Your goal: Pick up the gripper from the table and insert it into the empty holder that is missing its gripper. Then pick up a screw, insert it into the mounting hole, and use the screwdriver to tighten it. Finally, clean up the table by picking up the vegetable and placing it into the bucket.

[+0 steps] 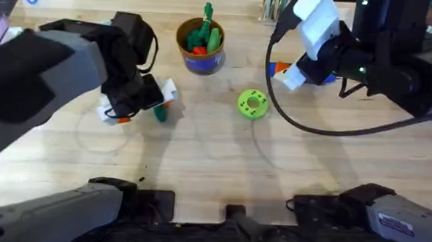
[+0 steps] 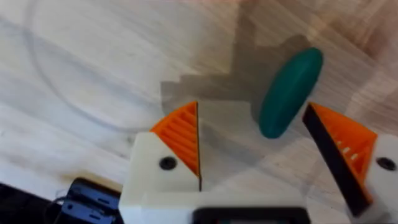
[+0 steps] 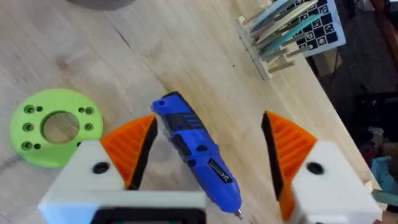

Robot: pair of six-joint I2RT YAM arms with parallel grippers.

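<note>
Left wrist view: my left gripper (image 2: 261,149) hangs low over the table (image 2: 93,74) with its orange pads (image 2: 180,134) spread wide and nothing between them yet; the vegetable (image 2: 289,93), a dark-green oval, lies flat on the wood just past the far pad, near its tip, so I judge I am lining up to straddle it for the cleanup step. It sits a bit off-centre toward one pad, so the grasp probably needs a small shift first. Overhead the same left gripper (image 1: 140,103) sits at the table's left-middle with the vegetable (image 1: 160,113) just beside it. My right gripper (image 3: 208,165) is also wide open, holding nothing, and the screwdriver (image 3: 198,152) lies on the wood between its pads, blue handle angled, metal tip pointing back toward the wrist; it looks set down, not gripped. Beside it is the flat green disc (image 3: 55,126), empty hole in the middle. Farther out, the bucket (image 1: 200,46) stands upright at the table's back centre, well apart from the vegetable, and already holds green toy pieces and something red, poking above the rim. A rack of flat sticks (image 3: 286,31) stands at the far edge.
</note>
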